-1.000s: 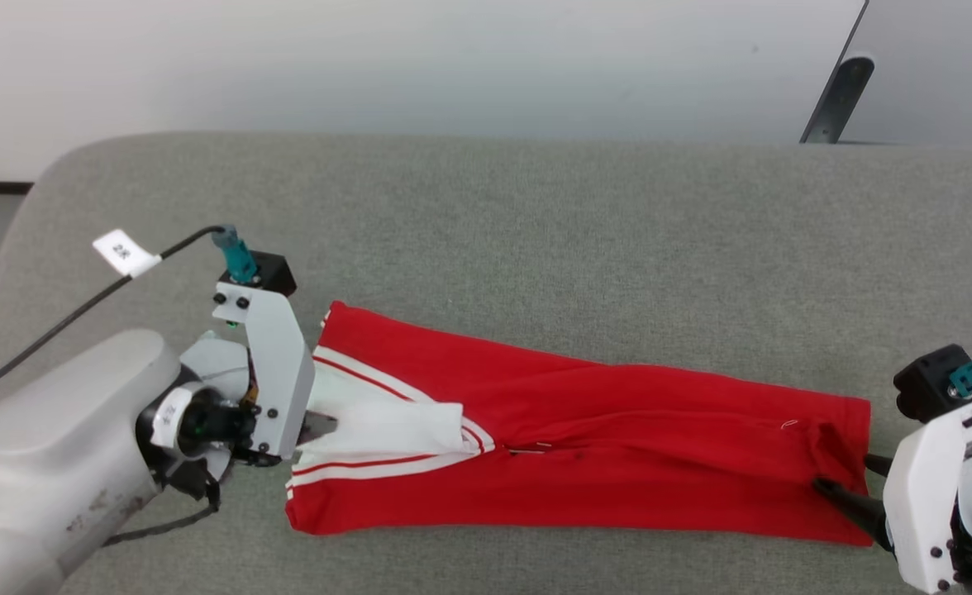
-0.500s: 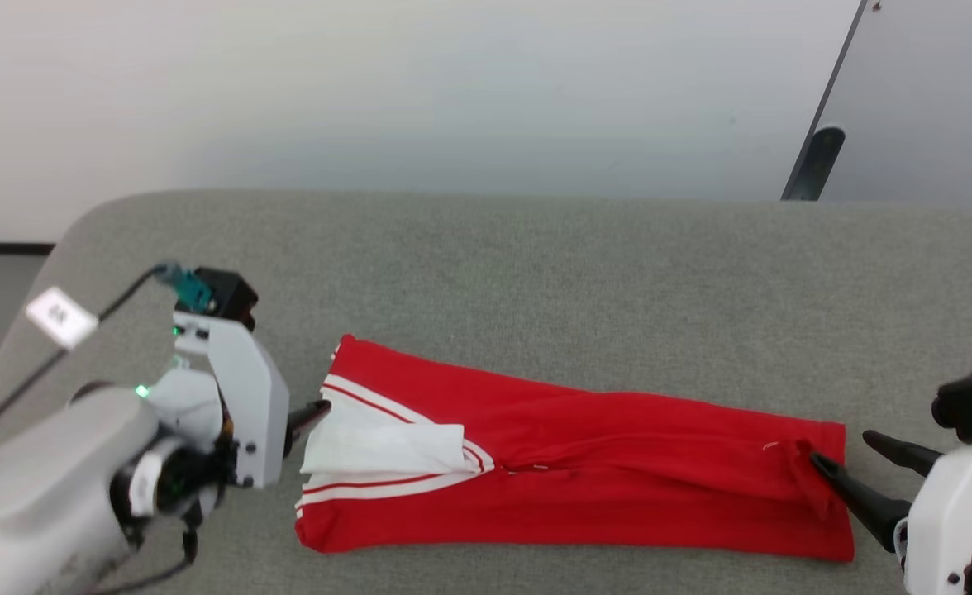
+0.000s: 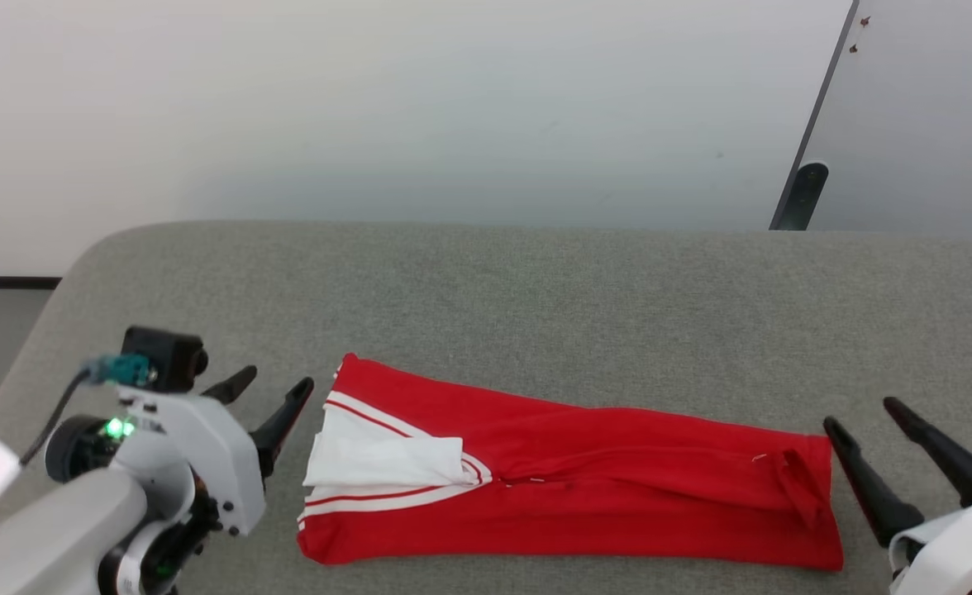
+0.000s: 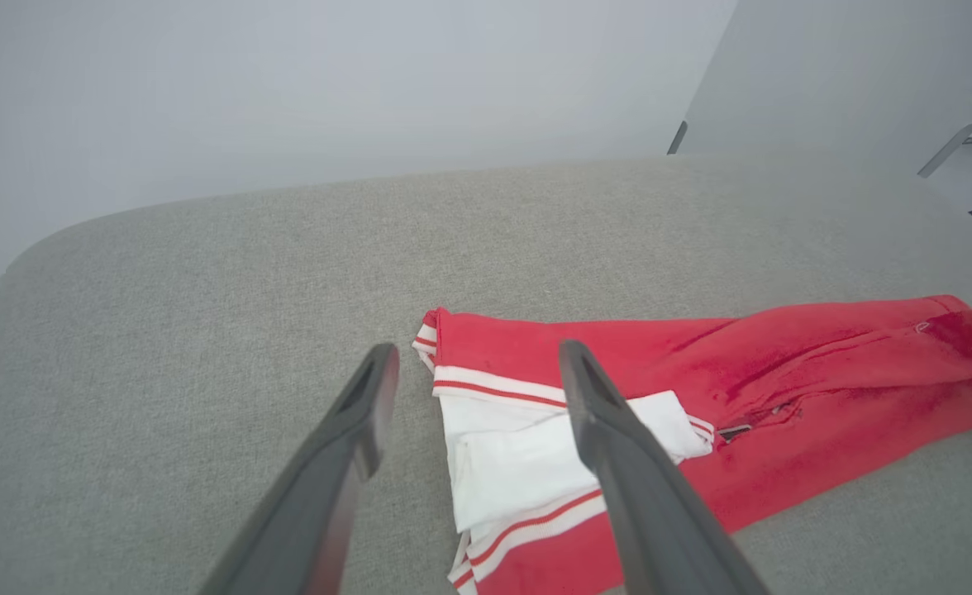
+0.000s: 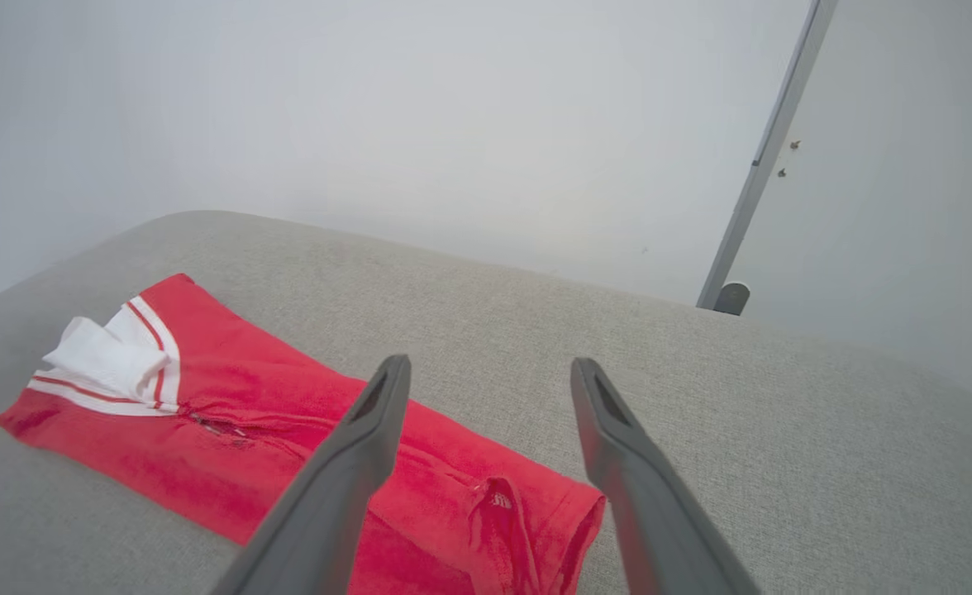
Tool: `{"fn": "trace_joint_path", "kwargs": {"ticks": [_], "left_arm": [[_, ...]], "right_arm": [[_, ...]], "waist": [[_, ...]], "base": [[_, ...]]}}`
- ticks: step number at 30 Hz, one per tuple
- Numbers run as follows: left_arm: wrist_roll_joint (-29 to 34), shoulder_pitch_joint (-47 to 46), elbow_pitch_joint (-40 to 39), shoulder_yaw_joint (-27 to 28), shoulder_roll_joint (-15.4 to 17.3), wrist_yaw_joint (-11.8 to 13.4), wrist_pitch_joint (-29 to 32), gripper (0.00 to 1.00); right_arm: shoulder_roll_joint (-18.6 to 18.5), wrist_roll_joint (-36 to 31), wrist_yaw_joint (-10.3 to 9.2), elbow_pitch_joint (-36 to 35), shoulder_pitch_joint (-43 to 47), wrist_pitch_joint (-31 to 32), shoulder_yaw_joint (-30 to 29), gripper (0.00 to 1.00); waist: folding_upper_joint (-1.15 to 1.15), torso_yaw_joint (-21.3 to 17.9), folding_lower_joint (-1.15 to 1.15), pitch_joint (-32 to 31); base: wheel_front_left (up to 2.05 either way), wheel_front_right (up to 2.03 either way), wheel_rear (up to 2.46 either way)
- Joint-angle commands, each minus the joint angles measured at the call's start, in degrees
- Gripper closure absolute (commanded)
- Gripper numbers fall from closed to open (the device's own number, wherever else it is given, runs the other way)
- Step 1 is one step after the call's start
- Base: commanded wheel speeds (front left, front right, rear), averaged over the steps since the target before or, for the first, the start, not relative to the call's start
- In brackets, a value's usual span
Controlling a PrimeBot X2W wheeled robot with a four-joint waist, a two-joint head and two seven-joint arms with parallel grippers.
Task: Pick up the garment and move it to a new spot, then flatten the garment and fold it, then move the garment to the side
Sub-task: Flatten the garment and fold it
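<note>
We count one left gripper (image 3: pixel 279 378) by the rounded left corner of the bench (image 3: pixel 536 306), its two jaws spread wide and released, holding nothing. Just to its right, apart from the nearer jaw, begins the one garment (image 3: pixel 577 479): a long red strip folded lengthwise, lying flat across the near part of the bench. One white sleeve (image 3: pixel 378 459) with red-and-white striped trim is tucked over its left end. The red cloth runs rightward with a seam ridge along its middle and a small raised pucker near its right edge. Just past that edge stands the one right gripper (image 3: pixel 860 413), its two jaws likewise parted and empty, clear of the cloth. Behind the garment a broad band of bare grey bench reaches to the far edge, where one pale wall (image 3: pixel 370 107) rises, with one grey panel (image 3: pixel 932 107) at far right.
</note>
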Motion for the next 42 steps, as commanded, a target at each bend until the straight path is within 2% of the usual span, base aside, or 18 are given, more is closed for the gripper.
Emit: {"fn": "trace_joint_path", "kwargs": {"ticks": [1, 8, 14, 21, 26, 34, 42], "left_arm": [[0.21, 1.53, -0.05, 0.31, -0.01, 0.12, -1.49, 0.00], [2.87, 5.97, 1.73, 1.35, 0.44, 0.06, -11.66, 0.00], [3.65, 11.53, 4.90, 5.70, -1.19, -0.47, -14.76, 0.00], [11.42, 19.25, 6.89, 19.15, -6.21, -2.08, -14.90, 0.00], [16.73, 24.31, 8.38, 25.96, -10.24, -4.67, -14.92, 0.00], [21.77, 28.07, 10.59, 31.69, -15.07, -7.75, -14.92, 0.00], [23.92, 29.37, 12.49, 34.27, -18.66, -10.07, -14.93, 0.00]], "right_arm": [[0.40, -1.29, 0.00, 0.31, 0.74, -1.60, -0.15, 0.00], [3.04, -1.87, -0.01, 4.75, 3.56, -6.75, -3.56, 0.00], [3.39, 0.60, -0.01, 8.71, 6.39, -5.66, -6.89, 0.00], [2.18, 5.16, 0.00, 14.11, 3.94, 4.60, -8.20, 0.00], [1.52, 6.73, 0.00, 18.48, 0.14, 13.75, -7.35, 0.00], [1.70, 6.99, 0.00, 25.30, -4.48, 24.28, -6.37, 0.00], [2.98, 4.73, 0.00, 32.00, -8.15, 29.67, -6.42, 0.00]], "waist": [[0.00, -0.01, 0.00, -0.20], [0.00, 0.40, 0.00, -0.86], [0.00, 1.08, 0.00, -1.12], [0.00, 3.34, 0.00, -0.98], [0.00, 6.04, 0.00, -1.09], [0.00, 10.42, 0.00, -1.06], [0.00, 13.58, 0.00, -0.65]], "base": [[0.00, 0.00, 0.00], [0.00, 0.00, 0.00], [0.00, 0.00, 0.00], [0.00, 0.00, 0.00], [0.00, 0.00, 0.00], [0.00, 0.00, 0.00], [0.00, 0.00, 0.00]]}}
